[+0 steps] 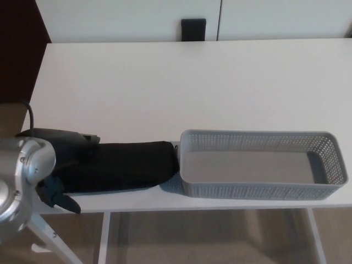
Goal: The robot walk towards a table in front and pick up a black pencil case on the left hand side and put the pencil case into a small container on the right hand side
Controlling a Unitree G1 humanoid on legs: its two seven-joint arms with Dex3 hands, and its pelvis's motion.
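Fingers of left hand spread around pencil case on white table beside grey container.

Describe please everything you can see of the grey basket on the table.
The grey perforated plastic basket is a long, shallow rectangle with rounded corners and mesh-like walls full of small holes. Its floor is smooth and it holds nothing. It sits upright near the front edge of the white table, on the right side, long side facing the camera. Its left end meets or nearly meets the right end of the black fabric pencil case; I cannot tell if they touch.
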